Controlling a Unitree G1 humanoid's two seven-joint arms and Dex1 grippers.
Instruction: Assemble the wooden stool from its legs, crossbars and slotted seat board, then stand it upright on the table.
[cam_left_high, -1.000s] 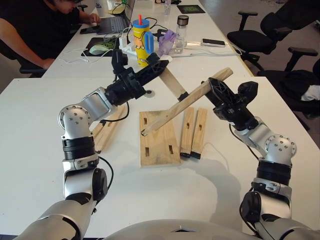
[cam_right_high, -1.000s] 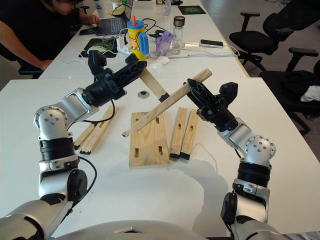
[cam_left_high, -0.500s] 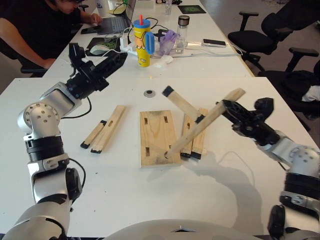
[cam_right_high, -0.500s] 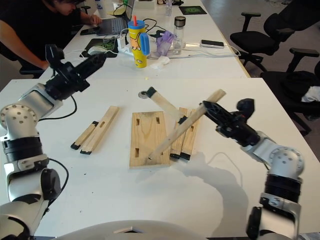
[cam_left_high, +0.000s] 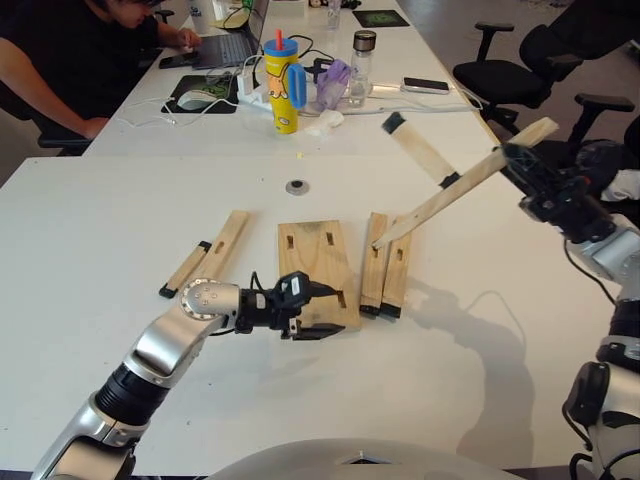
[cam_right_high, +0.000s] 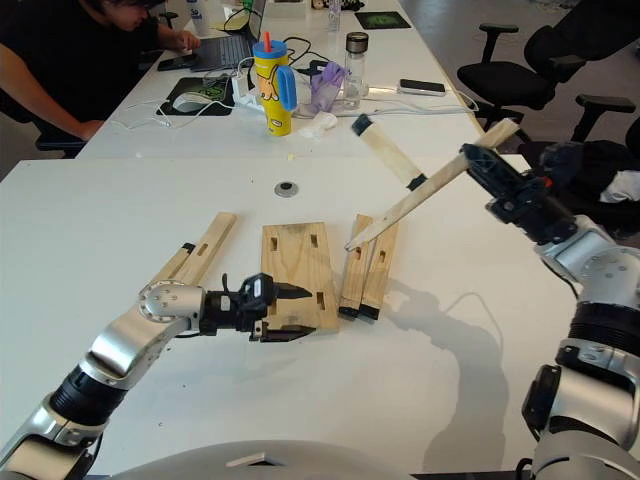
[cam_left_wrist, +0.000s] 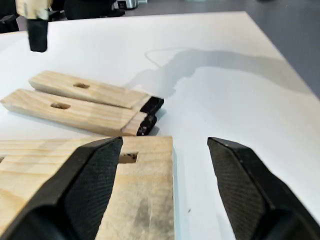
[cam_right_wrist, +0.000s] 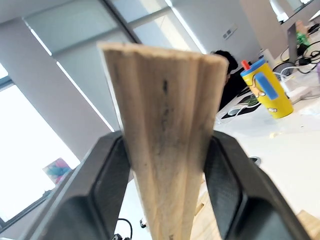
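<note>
Stool bars (cam_left_high: 205, 258), 2 of them with black ends, lie side by side on the white tabletop (cam_left_high: 100, 220), left of centre in the head view. Right of them, low in the frame, the left claw (cam_left_high: 325, 312) sits at the near edge of the seat board (cam_left_high: 315, 255). Its fingers are spread wide and hold nothing; 1 finger is over the board's corner, the other over bare tabletop. The board lies flat at centre and has 4 slots. Just right of it, 2 holed bars (cam_left_high: 388, 272) lie together, black ends toward the camera. At upper right, a long bar (cam_left_high: 480, 175) slants in the air, crossed by a short black-tipped bar (cam_left_high: 418, 150). The right claw (cam_left_high: 518, 162) is clamped on the long bar's upper end.
</note>
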